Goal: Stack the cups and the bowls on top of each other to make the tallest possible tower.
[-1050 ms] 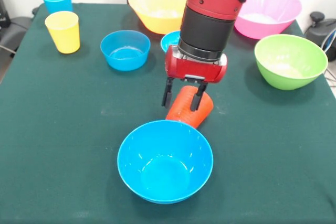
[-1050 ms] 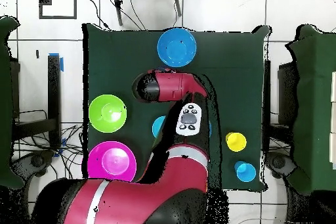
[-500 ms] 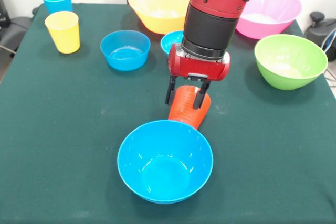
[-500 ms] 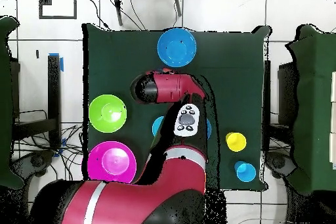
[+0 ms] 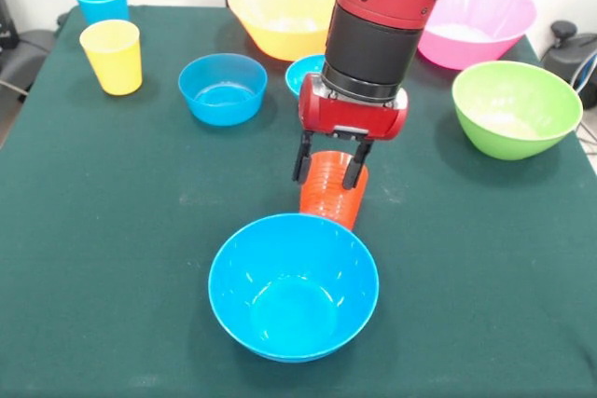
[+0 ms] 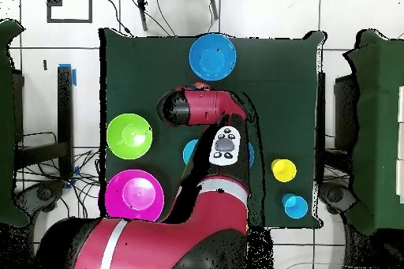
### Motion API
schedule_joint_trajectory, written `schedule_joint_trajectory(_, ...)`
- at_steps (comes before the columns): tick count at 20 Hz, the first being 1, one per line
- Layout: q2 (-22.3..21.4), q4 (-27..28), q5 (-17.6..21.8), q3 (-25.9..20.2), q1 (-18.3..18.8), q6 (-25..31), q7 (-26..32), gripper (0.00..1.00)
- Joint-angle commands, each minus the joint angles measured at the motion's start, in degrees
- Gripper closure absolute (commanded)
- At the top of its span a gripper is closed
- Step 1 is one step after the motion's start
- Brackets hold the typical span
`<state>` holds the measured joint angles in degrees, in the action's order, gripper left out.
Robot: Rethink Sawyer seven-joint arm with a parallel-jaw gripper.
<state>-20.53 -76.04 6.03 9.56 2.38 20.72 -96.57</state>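
Our tool point(image 5: 328, 166) is clamped on the orange cup point(image 5: 332, 193), which stands nearly upright on the table point(image 5: 112, 230), just behind the near blue bowl point(image 5: 293, 286).

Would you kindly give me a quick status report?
Gripper shut on orange-red cup, cup near upright. Big blue bowl just in front, empty. No tower yet.

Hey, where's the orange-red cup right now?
In the front view the orange-red cup sits mid-table between the gripper fingers, just behind the big blue bowl nearest the camera; the arm hides it overhead.
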Motion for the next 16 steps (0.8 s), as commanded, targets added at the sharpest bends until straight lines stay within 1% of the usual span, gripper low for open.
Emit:
schedule_joint_trajectory(1,1.0,-3.1,-1.4,-4.5,0.4,1.0,-8.4,0.00)
schedule_joint_trajectory(5,3.3,-1.4,-1.2,-5.7,1.2,-0.8,-7.8,0.00)
schedule_joint_trajectory(10,2.8,-3.0,-1.1,-7.6,2.7,-2.7,-7.2,0.00)
schedule_joint_trajectory(16,6.2,-1.7,-0.3,-10.2,4.9,-6.2,-6.0,0.00)
